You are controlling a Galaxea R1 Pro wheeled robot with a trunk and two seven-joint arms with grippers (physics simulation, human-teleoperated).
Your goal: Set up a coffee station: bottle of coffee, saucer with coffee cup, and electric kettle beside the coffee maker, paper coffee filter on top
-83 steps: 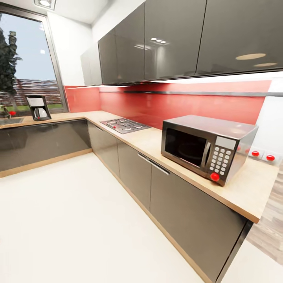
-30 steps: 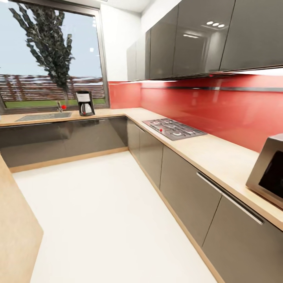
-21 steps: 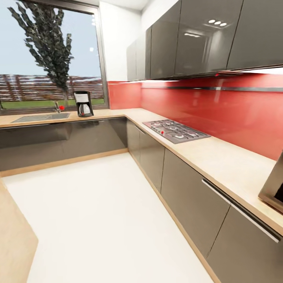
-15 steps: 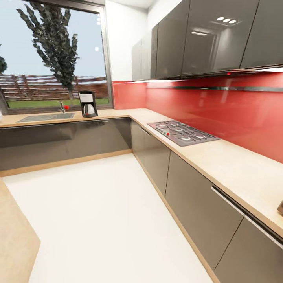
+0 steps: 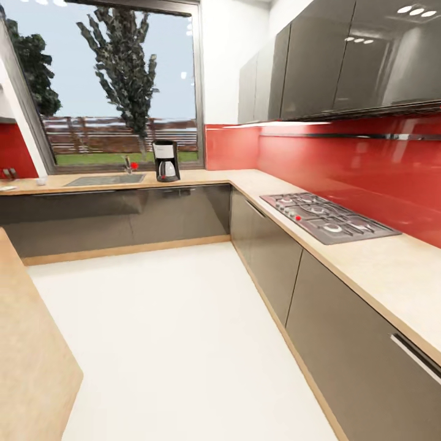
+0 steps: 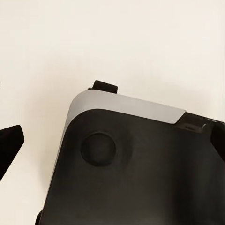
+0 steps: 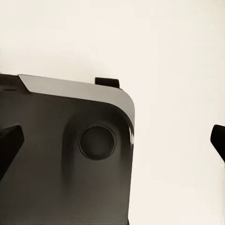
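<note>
Am turning left, microwave leaving view; coffee maker (image 5: pixel 166 160) on countertop (image 5: pixel 202 177) coming nearer. My fingers (image 7: pixel 9 143) spread, holding nothing.

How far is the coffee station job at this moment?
Done: the coffee maker stands on the countertop below the window, beside the sink. In hand: nothing; the right claw and the left claw are open and empty above the white floor. Left: no bottle, filter, saucer, cup or kettle stands next to the machine. A small white thing at the far left is too small to identify.
</note>
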